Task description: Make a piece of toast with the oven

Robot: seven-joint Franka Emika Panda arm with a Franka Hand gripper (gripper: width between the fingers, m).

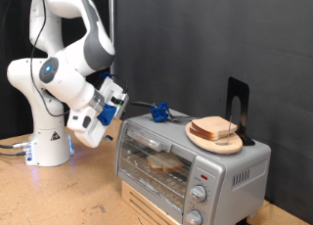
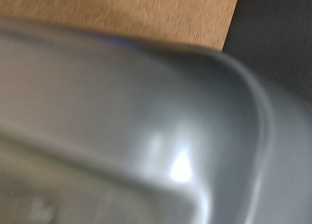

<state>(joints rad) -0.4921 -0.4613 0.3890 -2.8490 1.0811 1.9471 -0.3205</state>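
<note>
Before a black backdrop, the jaws are open; the gripper (image 1: 115,110) hangs beside the boxy silver toaster oven (image 1: 191,158), and a pale bread slice (image 1: 164,163) lies flat inside, hidden in the wrist view.

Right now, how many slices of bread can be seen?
3: one slice inside the oven behind the glass door, two stacked on the wooden plate atop it.
</note>
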